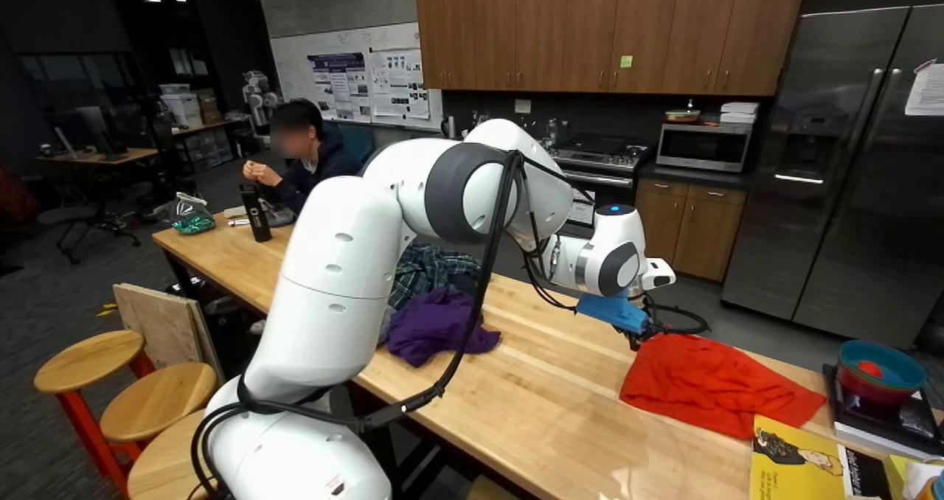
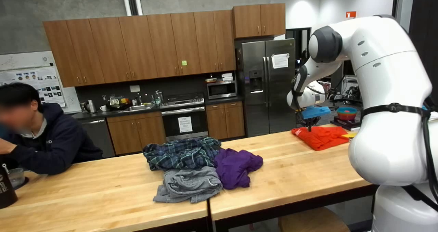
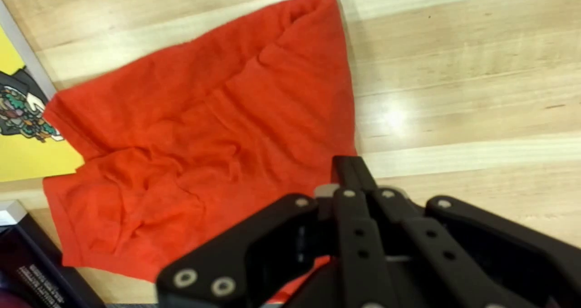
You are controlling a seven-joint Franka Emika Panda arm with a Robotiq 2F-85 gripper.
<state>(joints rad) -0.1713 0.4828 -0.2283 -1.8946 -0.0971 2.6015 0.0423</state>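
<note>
Red cloth (image 3: 227, 131) lies rumpled on the wooden table (image 3: 454, 94). Over the cloth's edge stands the gripper (image 3: 348, 160), jaws together; whether they touch the cloth cannot be told. Just beside the cloth lies a yellow book (image 1: 789, 456), and near it a bowl (image 1: 881, 395) rests on a dark object (image 3: 43, 267). Well apart, a purple garment (image 2: 236, 168), a grey garment (image 2: 193, 184) and a plaid garment (image 2: 183, 155) lie bunched together.

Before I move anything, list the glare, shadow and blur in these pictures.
Wrist view: white glare on the tabletop, a faint shadow along the edge of the red cloth; both exterior views: the seated person has a blurred face; in an exterior view, light makes a bright patch on the far wall.
</note>
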